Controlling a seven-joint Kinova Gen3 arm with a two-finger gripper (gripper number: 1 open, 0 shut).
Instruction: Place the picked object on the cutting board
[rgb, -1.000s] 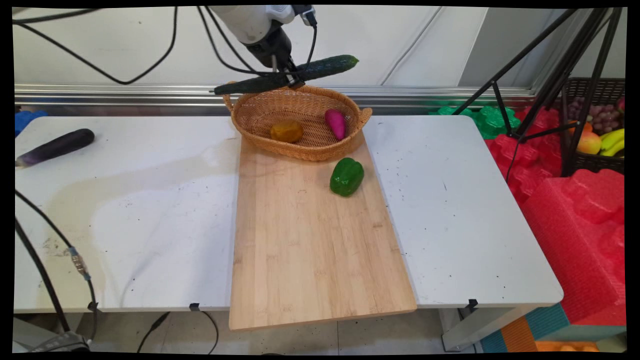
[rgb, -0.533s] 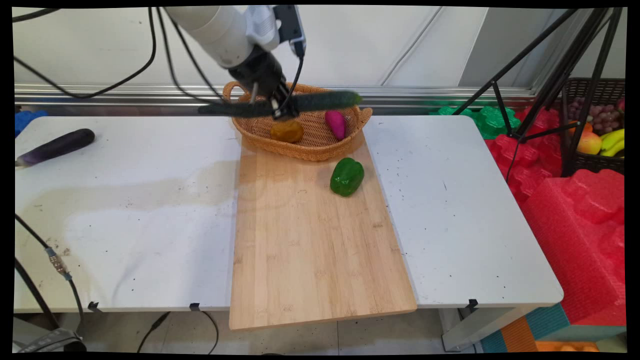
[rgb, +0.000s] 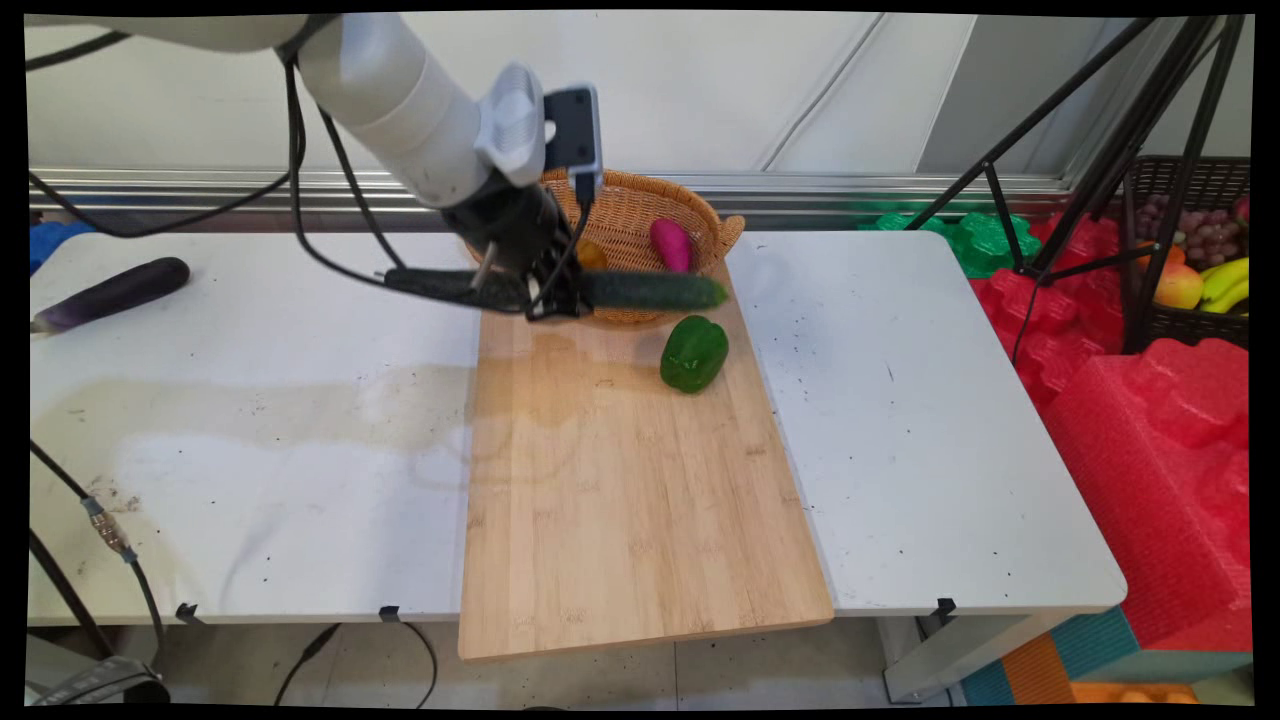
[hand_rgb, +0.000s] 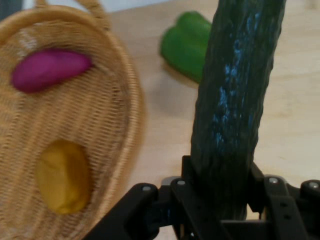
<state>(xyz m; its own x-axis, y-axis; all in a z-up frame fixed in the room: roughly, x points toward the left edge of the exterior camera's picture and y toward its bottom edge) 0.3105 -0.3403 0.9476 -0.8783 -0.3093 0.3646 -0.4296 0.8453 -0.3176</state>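
My gripper (rgb: 548, 296) is shut on a long dark green cucumber (rgb: 640, 290), held level well above the far end of the wooden board (rgb: 620, 480), in front of the wicker basket (rgb: 700, 215). In the hand view the cucumber (hand_rgb: 235, 105) runs up from between the jaws. The basket (hand_rgb: 120, 100) holds a magenta sweet potato (rgb: 671, 244) (hand_rgb: 49, 69) and a yellow-brown potato (rgb: 592, 256) (hand_rgb: 62, 175). A green bell pepper (rgb: 693, 352) (hand_rgb: 187, 42) lies on the board just in front of the cucumber's tip.
A dark purple eggplant (rgb: 110, 293) lies at the table's far left. Black tripod legs (rgb: 1090, 150) and red foam blocks (rgb: 1150, 420) stand to the right of the table, with a fruit crate (rgb: 1195, 260) behind them. Black cables hang on the left.
The arm has come down and toward the near side with the cucumber, from above the basket's far rim to just in front of the basket, still well above the board.
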